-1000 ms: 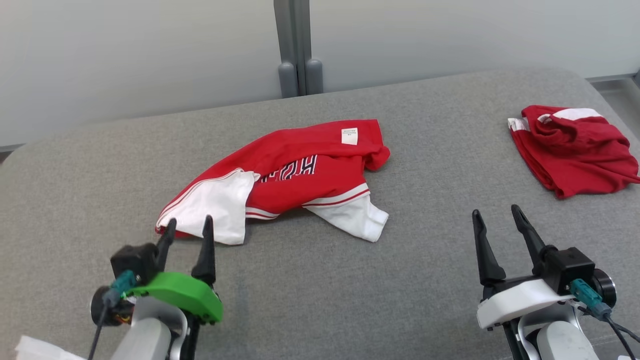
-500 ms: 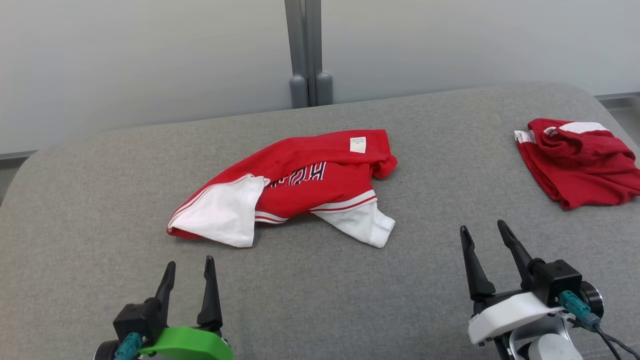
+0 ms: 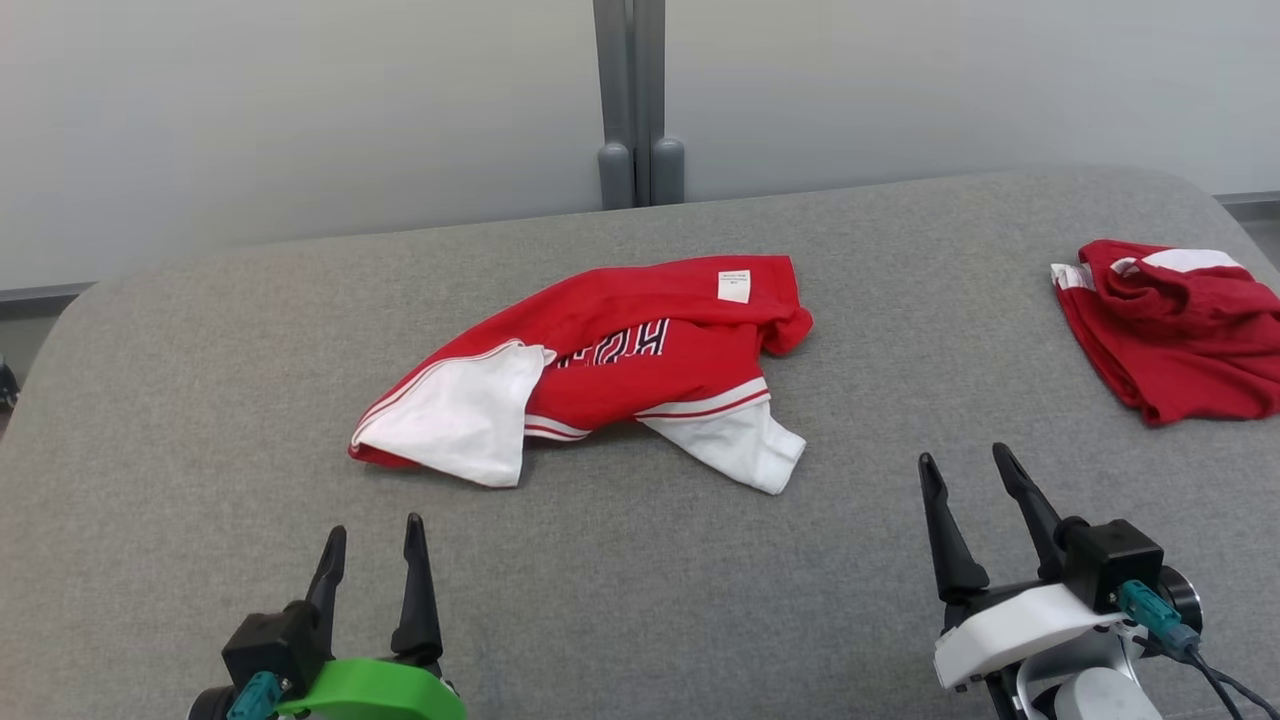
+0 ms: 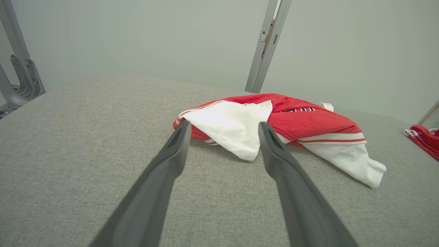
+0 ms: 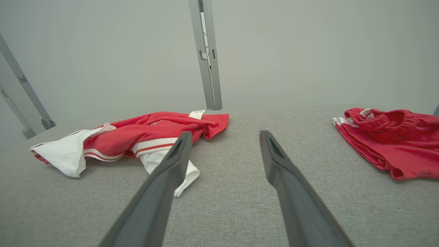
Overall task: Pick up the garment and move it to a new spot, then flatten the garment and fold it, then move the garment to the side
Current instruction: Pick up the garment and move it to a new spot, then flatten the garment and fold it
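The left jaws are two long, dark, tapering fingers (image 3: 415,585) on a black block (image 3: 270,640) beside a bright green shell (image 3: 375,690). The right jaws match, with a white shell (image 3: 1010,620), a teal connector (image 3: 1150,605) and a black cable (image 3: 1222,685) on a pale forearm (image 3: 1095,700).

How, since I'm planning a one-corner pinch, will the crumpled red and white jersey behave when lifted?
Probably floppy: the red and white jersey lies in soft folds, so it should drape and hang. Likely light, being thin cloth. Its white flap is folded over, so it may swing loose; pushed, it would likely bunch on the grey fabric surface.
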Controlling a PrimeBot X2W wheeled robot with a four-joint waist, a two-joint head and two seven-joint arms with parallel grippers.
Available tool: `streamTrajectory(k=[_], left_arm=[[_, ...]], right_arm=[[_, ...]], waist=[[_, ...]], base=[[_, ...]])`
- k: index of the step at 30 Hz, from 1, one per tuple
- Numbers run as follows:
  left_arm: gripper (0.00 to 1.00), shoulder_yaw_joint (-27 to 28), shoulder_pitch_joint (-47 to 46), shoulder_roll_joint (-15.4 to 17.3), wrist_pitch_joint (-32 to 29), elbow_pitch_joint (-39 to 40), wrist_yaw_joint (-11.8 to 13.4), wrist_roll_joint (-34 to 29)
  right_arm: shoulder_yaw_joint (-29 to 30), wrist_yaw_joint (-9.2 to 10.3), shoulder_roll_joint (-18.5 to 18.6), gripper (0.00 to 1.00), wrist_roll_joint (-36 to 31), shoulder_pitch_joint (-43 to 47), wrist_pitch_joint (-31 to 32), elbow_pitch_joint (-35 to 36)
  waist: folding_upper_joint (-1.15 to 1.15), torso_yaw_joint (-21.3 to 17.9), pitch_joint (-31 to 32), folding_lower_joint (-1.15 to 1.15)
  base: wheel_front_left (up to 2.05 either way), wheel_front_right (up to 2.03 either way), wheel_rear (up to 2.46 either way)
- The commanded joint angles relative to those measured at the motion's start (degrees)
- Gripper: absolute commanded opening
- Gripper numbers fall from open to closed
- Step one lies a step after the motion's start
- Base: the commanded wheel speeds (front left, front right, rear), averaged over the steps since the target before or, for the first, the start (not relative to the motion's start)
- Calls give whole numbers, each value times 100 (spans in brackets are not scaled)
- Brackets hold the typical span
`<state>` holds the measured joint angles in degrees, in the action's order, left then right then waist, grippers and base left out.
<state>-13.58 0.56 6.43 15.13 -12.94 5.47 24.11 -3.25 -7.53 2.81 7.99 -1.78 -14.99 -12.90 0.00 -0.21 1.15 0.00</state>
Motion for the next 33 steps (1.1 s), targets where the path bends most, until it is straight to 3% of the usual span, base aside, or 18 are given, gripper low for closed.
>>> streamTrajectory(k=[1, 13, 19, 26, 33], left_arm=[[100, 24, 59, 3, 0, -12, -34, -53], [100, 88, 18, -48, 0, -102, -97, -134], [100, -299, -405, -91, -73, -370, -239, -339], [100, -672, -1377, -174, -194, -1412, -336, -592], [100, -567, -2194, -182, -152, -2575, -165, -608]], right_arm=[[2, 9, 16, 100, 42, -55, -26, -4], [-2, 9, 16, 100, 25, -66, -27, 0], [-32, 9, 16, 100, 13, -149, -27, 62], [-197, 9, 15, 100, -28, -443, -28, 61], [-206, 9, 14, 100, 5, -625, -27, 59]], waist=[[0, 7, -1, 0], [0, -11, -57, 0], [0, -99, -325, 0], [0, -478, -902, 0], [0, -827, -1277, 0]], base=[[0, 0, 0], [0, 0, 0], [0, 0, 0], [0, 0, 0], [0, 0, 0]])
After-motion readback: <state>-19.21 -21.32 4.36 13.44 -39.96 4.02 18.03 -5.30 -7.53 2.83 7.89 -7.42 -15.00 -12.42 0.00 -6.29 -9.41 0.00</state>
